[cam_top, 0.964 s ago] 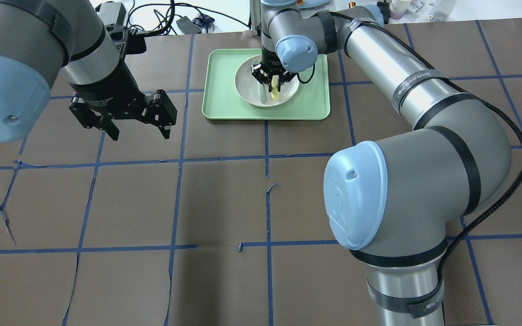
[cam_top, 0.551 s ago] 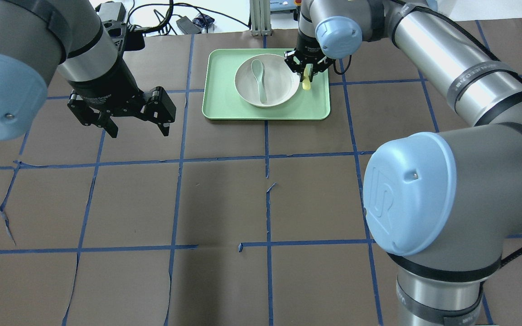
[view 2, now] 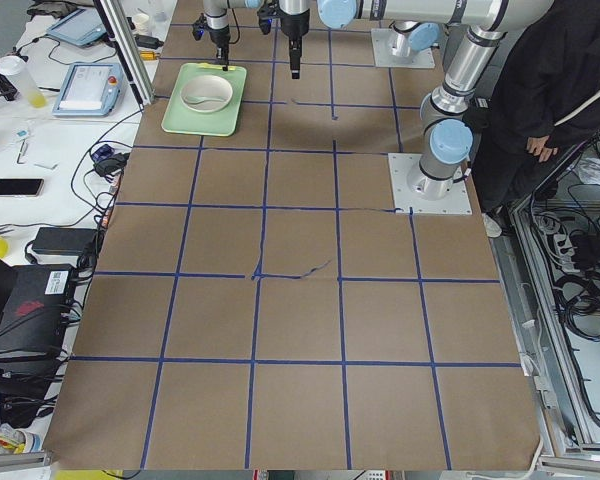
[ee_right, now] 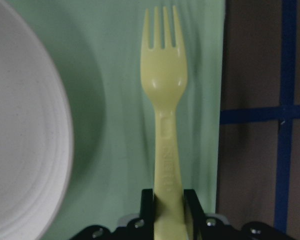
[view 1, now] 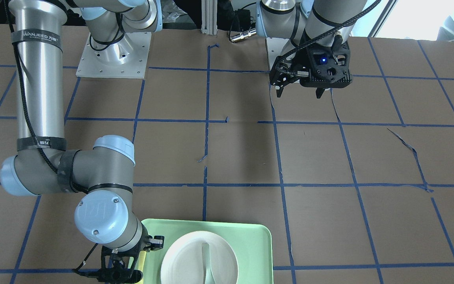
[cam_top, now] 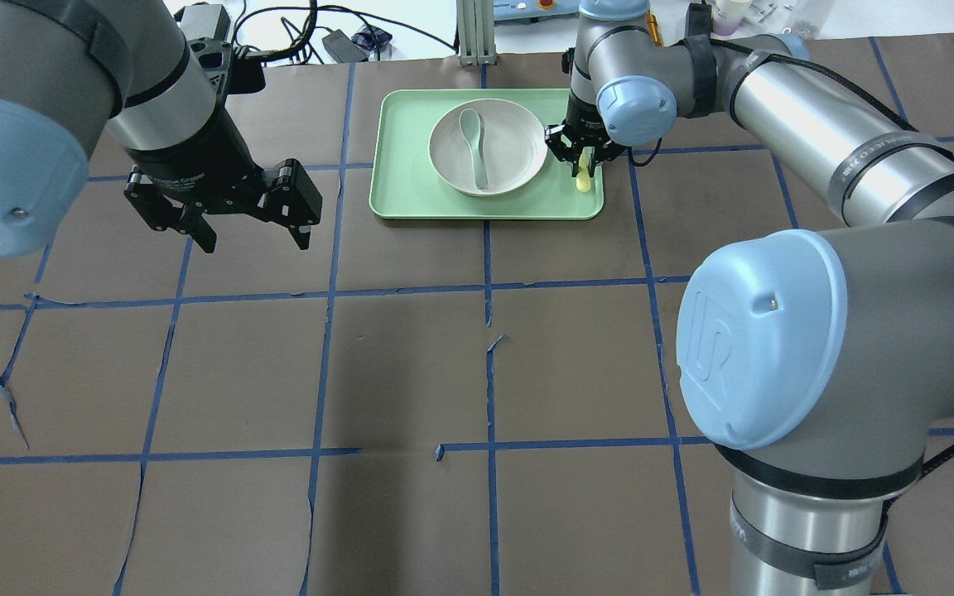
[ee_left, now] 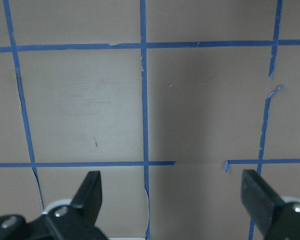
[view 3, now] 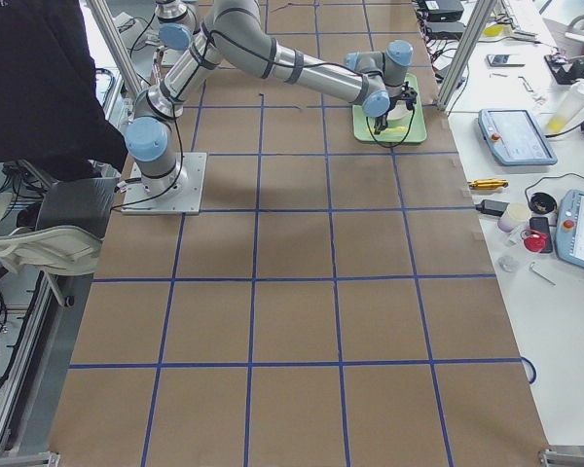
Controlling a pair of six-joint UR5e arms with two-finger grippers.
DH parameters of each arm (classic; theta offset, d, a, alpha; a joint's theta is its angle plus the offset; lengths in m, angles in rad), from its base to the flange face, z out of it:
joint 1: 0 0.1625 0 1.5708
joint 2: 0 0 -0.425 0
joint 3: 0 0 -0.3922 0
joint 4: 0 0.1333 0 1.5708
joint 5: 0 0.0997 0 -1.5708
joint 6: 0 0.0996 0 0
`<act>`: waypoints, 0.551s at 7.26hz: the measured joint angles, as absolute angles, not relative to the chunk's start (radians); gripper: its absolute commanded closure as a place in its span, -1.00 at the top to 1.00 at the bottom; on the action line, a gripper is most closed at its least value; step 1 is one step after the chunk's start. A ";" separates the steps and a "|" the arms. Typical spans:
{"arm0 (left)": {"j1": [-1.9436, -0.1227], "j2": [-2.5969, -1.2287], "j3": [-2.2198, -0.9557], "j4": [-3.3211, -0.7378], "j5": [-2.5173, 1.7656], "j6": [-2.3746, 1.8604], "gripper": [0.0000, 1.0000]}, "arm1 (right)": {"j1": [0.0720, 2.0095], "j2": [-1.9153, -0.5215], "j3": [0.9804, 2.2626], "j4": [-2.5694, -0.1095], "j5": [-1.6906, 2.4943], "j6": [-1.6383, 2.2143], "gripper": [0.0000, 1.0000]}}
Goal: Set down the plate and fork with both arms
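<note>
Tines of the fork (ee_right: 165, 95) are pointing away from the right pincer (ee_right: 168, 202), which is pinching the yellow handle and holding it over the green tray (cam_top: 411, 199), above the bare strip between the plate (cam_top: 518, 136) and the tray's edge on the robot's right. The plate is sitting at the tray's middle, carrying a pale spoon (cam_top: 474, 149). The left pincer (cam_top: 255, 238) is hanging spread wide above the bench (cam_top: 402, 372), well off the tray's opposite side, gripping nothing.
</note>
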State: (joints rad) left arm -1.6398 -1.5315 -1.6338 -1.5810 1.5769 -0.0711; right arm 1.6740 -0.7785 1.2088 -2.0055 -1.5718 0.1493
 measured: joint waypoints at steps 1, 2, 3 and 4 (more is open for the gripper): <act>-1.640 -1.532 -1.636 -1.581 1.577 -0.071 1.00 | 1.674 -0.776 1.209 -2.009 -1.575 0.138 0.98; -1.640 -1.532 -1.637 -1.581 1.577 -0.070 1.00 | 1.674 -0.777 1.209 -2.010 -1.576 0.127 1.00; -1.640 -1.532 -1.638 -1.582 1.577 -0.069 1.00 | 1.675 -0.779 1.209 -2.010 -1.575 0.123 1.00; -1.640 -1.532 -1.638 -1.582 1.577 -0.069 1.00 | 1.675 -0.782 1.210 -2.010 -1.574 0.120 1.00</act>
State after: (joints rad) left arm -1.6398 -1.5317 -1.6380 -1.5815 1.5769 -0.0691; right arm 1.6750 -0.7817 1.2096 -2.0096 -1.5742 0.1202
